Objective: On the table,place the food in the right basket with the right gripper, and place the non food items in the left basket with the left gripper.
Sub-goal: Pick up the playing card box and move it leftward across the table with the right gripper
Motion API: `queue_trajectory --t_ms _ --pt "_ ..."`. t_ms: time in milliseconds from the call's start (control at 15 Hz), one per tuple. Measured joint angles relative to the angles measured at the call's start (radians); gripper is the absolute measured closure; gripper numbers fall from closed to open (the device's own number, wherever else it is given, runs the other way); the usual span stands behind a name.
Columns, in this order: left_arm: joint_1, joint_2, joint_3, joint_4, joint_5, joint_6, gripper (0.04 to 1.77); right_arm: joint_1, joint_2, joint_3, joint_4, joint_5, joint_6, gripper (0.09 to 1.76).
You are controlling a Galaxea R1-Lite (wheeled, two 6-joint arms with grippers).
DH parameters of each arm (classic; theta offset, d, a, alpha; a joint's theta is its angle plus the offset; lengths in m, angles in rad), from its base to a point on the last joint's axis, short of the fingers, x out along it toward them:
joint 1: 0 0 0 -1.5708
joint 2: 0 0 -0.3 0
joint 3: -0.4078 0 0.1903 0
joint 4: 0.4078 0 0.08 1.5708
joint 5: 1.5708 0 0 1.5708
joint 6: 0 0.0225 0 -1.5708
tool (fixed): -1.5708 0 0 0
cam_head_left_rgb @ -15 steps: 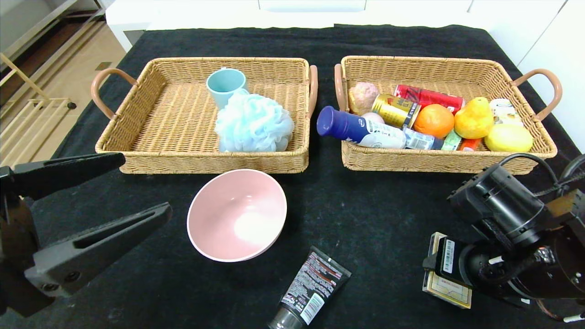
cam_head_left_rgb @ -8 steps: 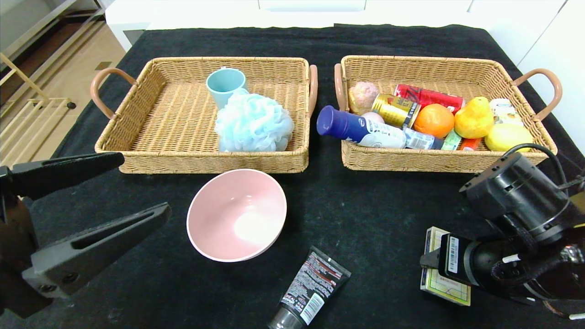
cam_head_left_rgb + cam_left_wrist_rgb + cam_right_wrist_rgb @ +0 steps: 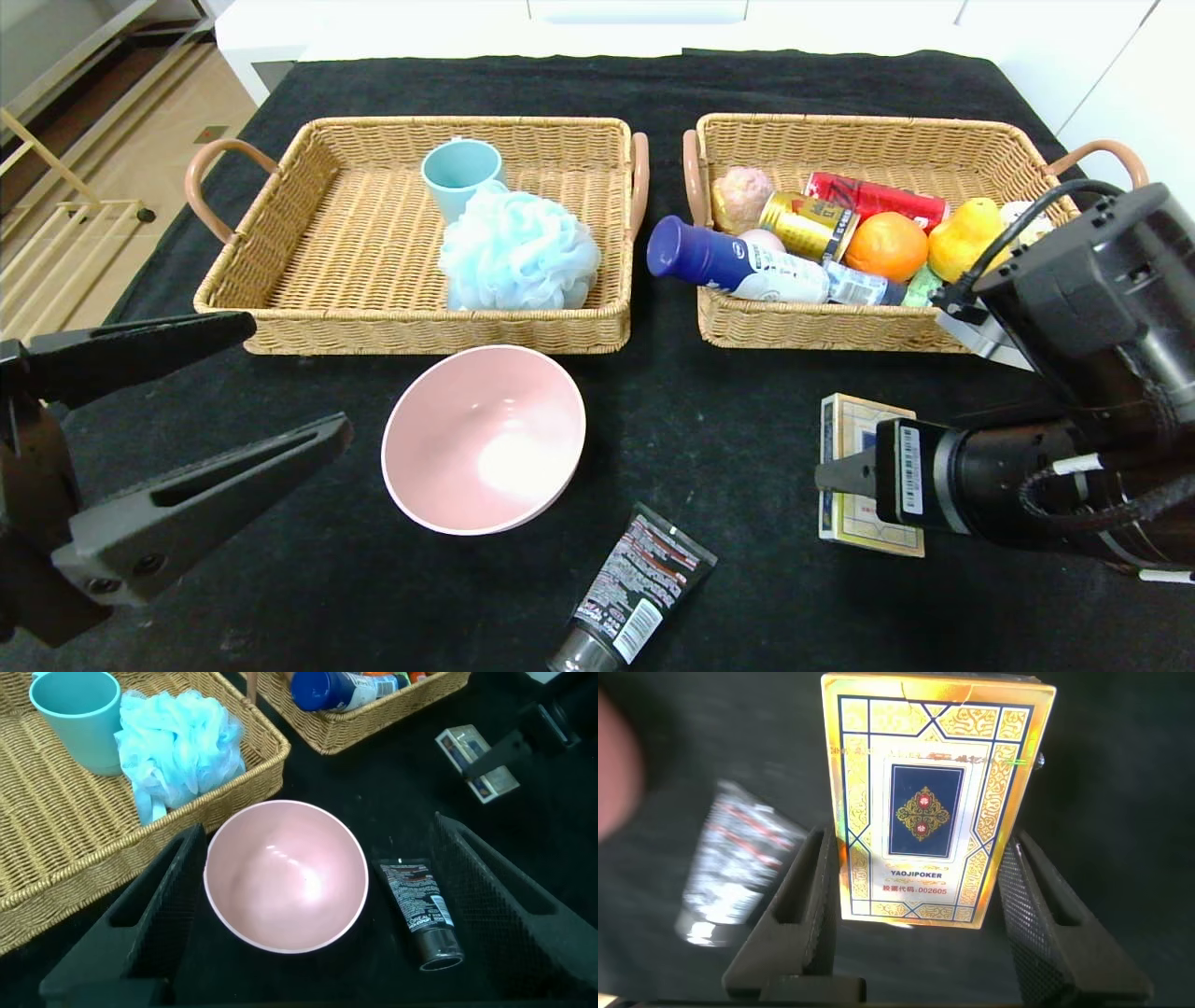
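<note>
My right gripper [image 3: 840, 476] is shut on the gold-edged card box [image 3: 861, 413], holding it over the black table [image 3: 728, 420] in front of the right basket [image 3: 822, 331]. In the right wrist view the box [image 3: 934, 803] sits between the two fingers [image 3: 814, 896]. My left gripper [image 3: 297, 378] is open at the front left, its jaws spread beside the pink bowl [image 3: 484, 439]. The black tube [image 3: 639, 588] lies near the front edge. An orange [image 3: 885, 245], a yellow pear [image 3: 962, 238] and a blue-capped bottle [image 3: 728, 261] lie in the right basket.
The left basket [image 3: 411, 331] holds a teal cup [image 3: 460, 173] and a blue bath pouf [image 3: 518, 250]. A red can [image 3: 873, 198] and a gold can [image 3: 808, 224] also lie in the right basket. The bottle's cap overhangs that basket's left rim.
My right arm has swung left and away from the front edge, carrying the card box with it. The left gripper, bowl and tube have stayed put.
</note>
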Motion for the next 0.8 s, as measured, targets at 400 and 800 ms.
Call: queue_trajectory --t_ms 400,800 --pt "0.000 -0.001 -0.003 -0.003 0.000 0.000 0.09 0.087 0.181 -0.237 -0.001 -0.036 -0.027 0.79" --pt "0.000 -0.006 -0.004 -0.004 -0.001 0.000 0.09 0.122 0.348 -0.396 -0.005 -0.095 -0.029 0.79"
